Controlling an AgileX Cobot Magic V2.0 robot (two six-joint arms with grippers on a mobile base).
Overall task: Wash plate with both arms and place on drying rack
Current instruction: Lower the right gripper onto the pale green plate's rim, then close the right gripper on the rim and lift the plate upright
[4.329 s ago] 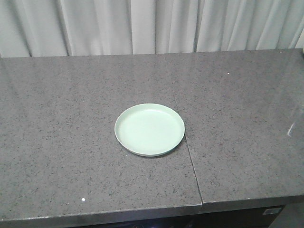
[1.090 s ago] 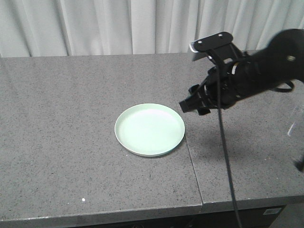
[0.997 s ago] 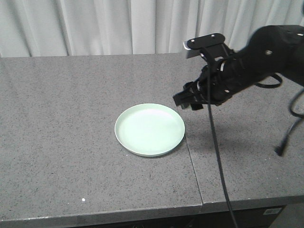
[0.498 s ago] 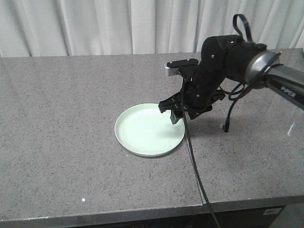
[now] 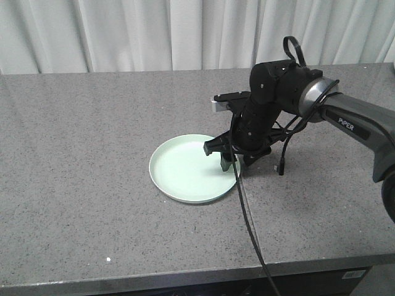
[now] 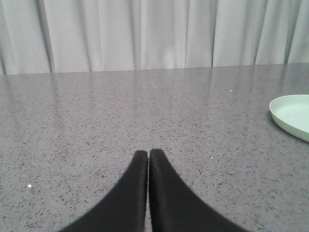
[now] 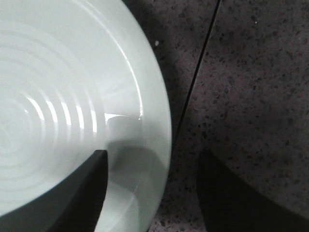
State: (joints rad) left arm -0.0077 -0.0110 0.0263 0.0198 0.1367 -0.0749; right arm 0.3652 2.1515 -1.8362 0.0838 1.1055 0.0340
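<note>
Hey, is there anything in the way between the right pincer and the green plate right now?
Nothing visible. The right pincer is open and straddles the rim of the plate: one finger sits over the plate's inside, the other over the countertop just outside it.

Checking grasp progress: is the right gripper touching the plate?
Cannot tell: right wrist view shows the right gripper open astride the plate rim; fingertip contact is hidden.
</note>
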